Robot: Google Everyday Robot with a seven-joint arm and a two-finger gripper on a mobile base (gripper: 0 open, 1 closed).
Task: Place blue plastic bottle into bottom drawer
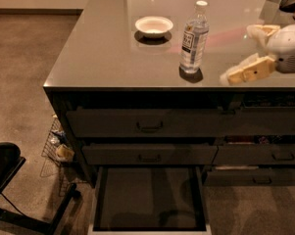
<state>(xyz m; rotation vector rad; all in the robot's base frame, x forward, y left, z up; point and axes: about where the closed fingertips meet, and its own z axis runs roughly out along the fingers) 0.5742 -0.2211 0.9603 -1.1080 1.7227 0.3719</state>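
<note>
The blue plastic bottle (pixel 193 40) stands upright on the countertop (pixel 103 48), long axis vertical, cap up. My gripper (pixel 238 54) hovers just right of it, fingers spread wide, holding nothing. The bottom drawer (pixel 149 199) is open below.
</note>
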